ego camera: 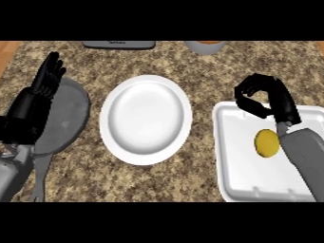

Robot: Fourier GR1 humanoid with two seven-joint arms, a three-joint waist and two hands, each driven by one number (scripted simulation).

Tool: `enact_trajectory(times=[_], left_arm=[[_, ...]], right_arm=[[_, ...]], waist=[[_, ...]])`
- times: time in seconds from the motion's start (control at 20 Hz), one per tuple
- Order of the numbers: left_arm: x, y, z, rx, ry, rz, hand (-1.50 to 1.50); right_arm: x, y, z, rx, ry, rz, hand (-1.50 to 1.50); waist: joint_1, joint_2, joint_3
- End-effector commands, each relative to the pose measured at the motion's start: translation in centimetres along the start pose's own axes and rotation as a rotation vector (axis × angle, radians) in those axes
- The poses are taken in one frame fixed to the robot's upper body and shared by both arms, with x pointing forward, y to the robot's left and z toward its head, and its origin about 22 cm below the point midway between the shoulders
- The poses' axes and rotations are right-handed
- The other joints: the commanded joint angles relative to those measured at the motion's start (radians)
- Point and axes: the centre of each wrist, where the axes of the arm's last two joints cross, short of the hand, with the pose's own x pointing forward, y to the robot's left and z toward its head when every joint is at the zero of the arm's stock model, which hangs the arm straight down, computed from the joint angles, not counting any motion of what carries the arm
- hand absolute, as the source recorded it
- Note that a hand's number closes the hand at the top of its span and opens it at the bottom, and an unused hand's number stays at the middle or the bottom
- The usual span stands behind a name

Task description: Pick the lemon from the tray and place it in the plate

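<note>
With the lemon (267, 143) lying on the white tray (245, 180) beside the right forearm, the right hand (266, 97), fingers curled on nothing, is at the reaching step and should next lower onto it, then carry it to the plate (145, 118).

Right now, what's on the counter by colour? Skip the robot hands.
White: 2, plate and tray
Yellow: 1, lemon
Grey: 2, pan and flat item at the far edge
Orange-topped cup, far edge: 1
Total: 6
</note>
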Motion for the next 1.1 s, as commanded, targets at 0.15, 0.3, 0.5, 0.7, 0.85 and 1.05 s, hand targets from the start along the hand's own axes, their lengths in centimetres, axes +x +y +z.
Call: enact_trajectory(times=[0.15, 0.3, 0.5, 0.7, 0.85, 1.05], left_arm=[[0.3, 1.3, -0.2, -0.042, 0.026, 0.023, 0.0], [0.1, 1.5, 0.1, -0.032, 0.015, 0.028, 0.0], [0.5, 3.6, 0.1, -0.01, 0.028, 0.013, 0.0], [-0.5, 1.6, 0.3, -0.006, 0.058, 0.02, 0.0], [0.3, 3.2, 0.2, -0.018, 0.057, 0.01, 0.0], [0.5, 3.3, 0.1, 0.003, 0.063, 0.008, 0.0]], right_arm=[[-1.0, 8.6, 2.2, -0.457, 0.177, -0.128, -1.5], [-0.5, 11.6, 3.6, -0.569, 0.08, -0.139, -1.5], [0.2, 10.6, 4.1, -0.63, -0.014, -0.093, -1.5], [1.6, 8.3, 3.0, -0.588, 0.056, 0.04, -1.5], [0.7, 6.0, 1.4, -0.482, 0.224, 0.169, -1.5], [1.0, 3.7, -0.2, -0.355, 0.451, 0.314, -1.5]], waist=[[-0.003, -0.008, 0.017], [-0.005, -0.01, 0.017], [-0.02, -0.017, 0.015], [-0.037, -0.022, 0.012], [-0.046, -0.03, 0.008], [-0.05, -0.035, 0.005]])
